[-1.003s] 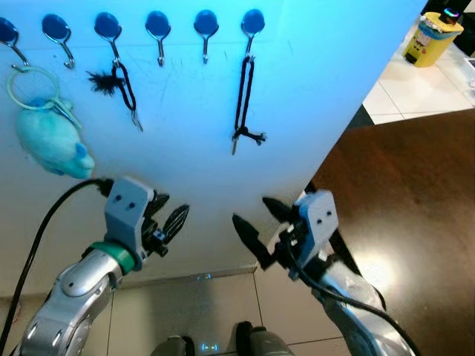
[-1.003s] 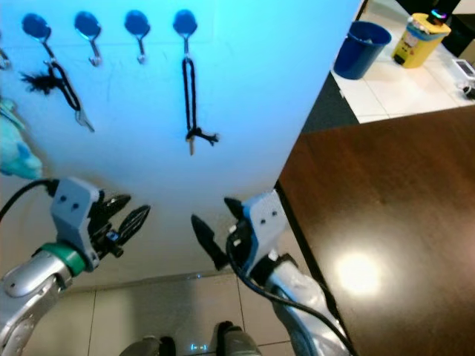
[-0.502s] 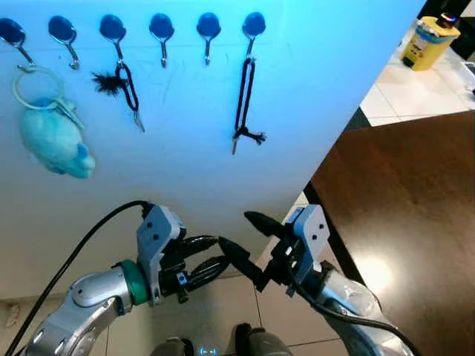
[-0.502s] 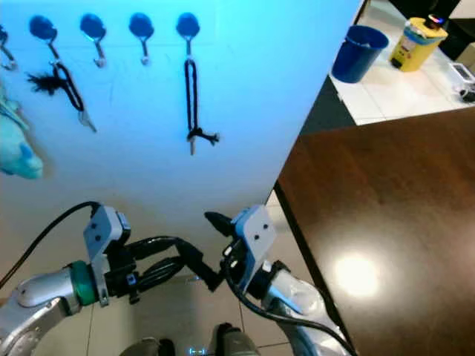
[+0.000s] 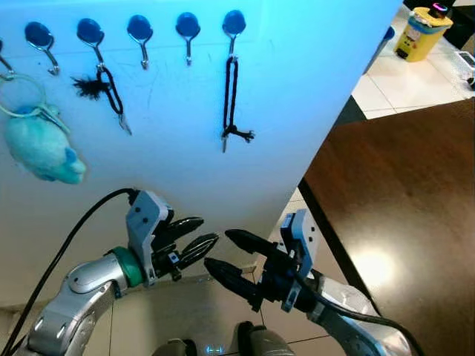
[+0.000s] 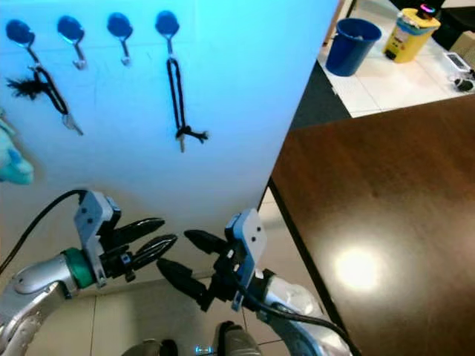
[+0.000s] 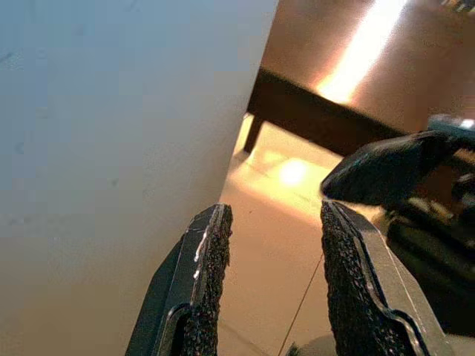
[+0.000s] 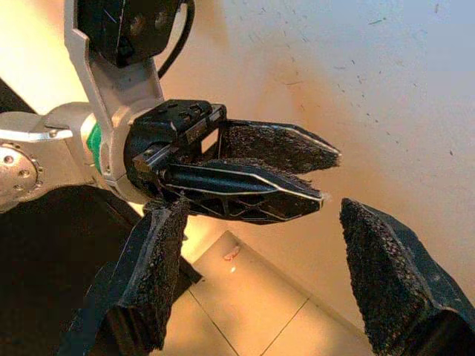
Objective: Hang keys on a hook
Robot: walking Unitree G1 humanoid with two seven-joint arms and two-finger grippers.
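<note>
A row of blue-capped hooks [image 5: 187,26] runs along the top of the white wall. A key on a black lanyard [image 5: 231,96] hangs from the hook furthest right. Another key with a black tassel [image 5: 110,87] and a teal plush keychain [image 5: 43,148] hang further left. Low in front of the wall, my left gripper [image 5: 208,230] is open with nothing between its fingers. My right gripper [image 5: 217,249] is open too and points left, its fingertips close to the left gripper's. The right wrist view shows the left gripper's fingers [image 8: 252,193] just beyond the right gripper's fingertips.
A dark brown table [image 5: 401,178] fills the right side, its corner close to my right arm. Beyond it stand a yellow container [image 5: 421,30] and a blue bin [image 6: 355,46]. Pale floor tiles [image 5: 178,311] lie below the grippers.
Both grippers came toward each other and met low in front of me. In the last half second the left one drew back left and the right one sank and turned toward it.
</note>
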